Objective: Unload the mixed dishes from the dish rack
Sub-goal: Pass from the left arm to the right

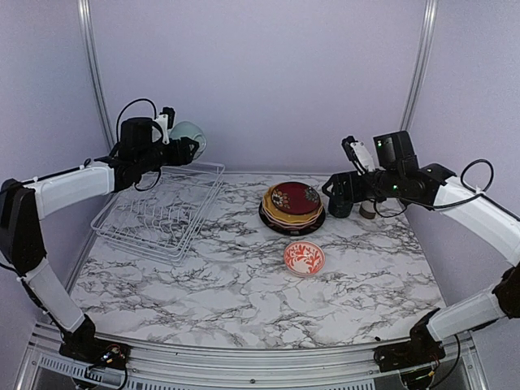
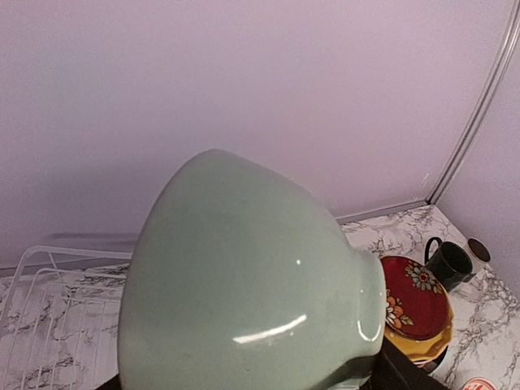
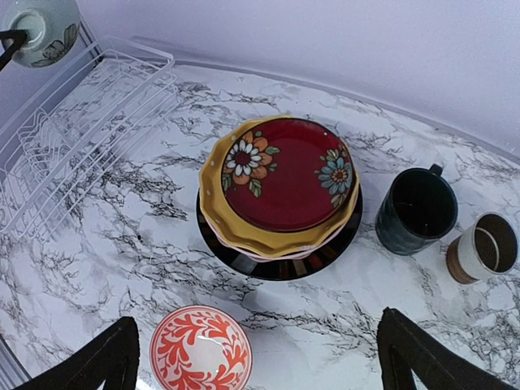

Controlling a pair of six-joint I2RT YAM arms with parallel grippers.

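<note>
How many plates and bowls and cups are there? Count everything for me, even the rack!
Plates: 4
Bowls: 2 (green bowl, red-and-white bowl)
Mug: 1
Small cup: 1
Dish rack: 1
Total: 9

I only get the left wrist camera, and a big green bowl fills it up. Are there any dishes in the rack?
Observer: No, none show in the white wire dish rack.
Operator: Where's the other hand?
Observer: The right hand hangs open above the marble-patterned table, with nothing between its fingers.
Operator: Is my bowl plain inside?
Observer: I can't tell. The right wrist view shows the underside of the pale green ceramic bowl, and there seems to be a dark leafy pattern on the outside.
</note>
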